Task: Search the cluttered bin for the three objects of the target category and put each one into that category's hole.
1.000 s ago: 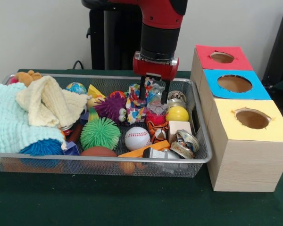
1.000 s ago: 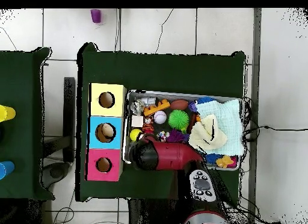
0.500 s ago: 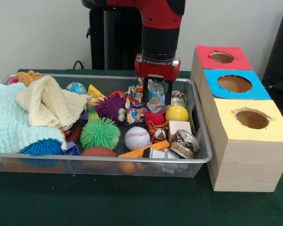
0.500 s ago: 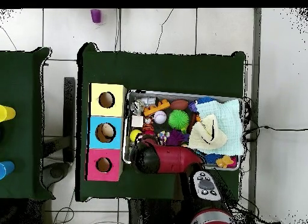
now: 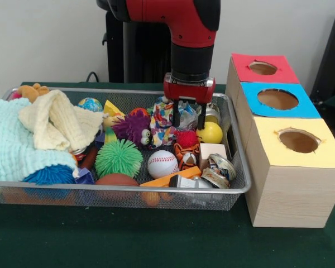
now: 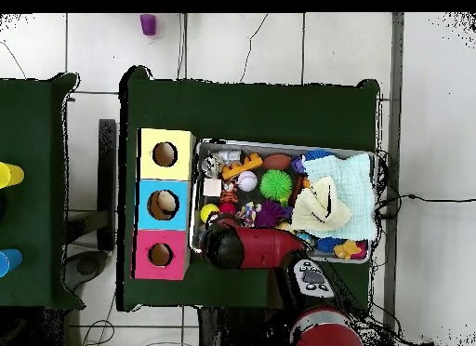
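The silver wire-mesh bin (image 5: 128, 188) stands on the green table, full of mixed things; it also shows in the overhead view (image 6: 279, 145). My gripper (image 5: 188, 119) hangs over the bin's far right part, just above the clutter. It is open around a crumpled shiny wrapper (image 5: 187, 110) between its black fingers (image 5: 202, 118). A yellow ball (image 5: 210, 134) lies just right of it, and a colourful patterned cloth toy (image 5: 163, 120) just left. In the overhead view the red arm (image 6: 246, 246) hides the gripper.
Three wooden boxes with holes stand right of the bin: red top (image 5: 262, 68), blue top (image 5: 277, 99), yellow top (image 5: 297, 142). The bin holds a baseball (image 5: 162, 163), a green spiky ball (image 5: 118, 157), crushed cans (image 5: 220, 167) and folded towels (image 5: 17, 145).
My gripper has moved a little to the right, toward the boxes, with its fingers open around the crumpled wrapper. The arm above it has swung along.
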Tool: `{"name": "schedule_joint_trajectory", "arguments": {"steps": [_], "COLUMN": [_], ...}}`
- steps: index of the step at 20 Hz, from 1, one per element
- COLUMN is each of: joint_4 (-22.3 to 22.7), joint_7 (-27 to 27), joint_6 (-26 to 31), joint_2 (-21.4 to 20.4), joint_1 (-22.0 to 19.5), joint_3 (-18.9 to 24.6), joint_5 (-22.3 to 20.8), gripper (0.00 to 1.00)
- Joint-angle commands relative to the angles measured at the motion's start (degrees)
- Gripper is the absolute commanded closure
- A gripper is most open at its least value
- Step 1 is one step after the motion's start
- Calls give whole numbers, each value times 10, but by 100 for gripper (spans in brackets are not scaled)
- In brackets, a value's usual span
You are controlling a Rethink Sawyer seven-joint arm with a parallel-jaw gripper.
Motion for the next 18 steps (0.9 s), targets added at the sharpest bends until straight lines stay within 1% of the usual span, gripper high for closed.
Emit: {"name": "schedule_joint_trajectory", "arguments": {"steps": [1, 5, 7, 11, 14, 15, 18], "joint_4": [15, 17, 24, 51, 66, 68, 62], "joint_7": [46, 42, 41, 30, 25, 25, 24], "joint_6": [-11, 0, 11, 58, 72, 73, 70], "joint_2": [53, 46, 32, -23, -45, -48, -39], "joint_1": [-2, -1, 0, -2, -11, -12, -15], "joint_3": [42, 38, 37, 34, 39, 39, 43], "joint_5": [-25, -23, -21, -18, -16, -16, -15], "gripper": [0, 0, 0, 0, 0, 0, 0]}}
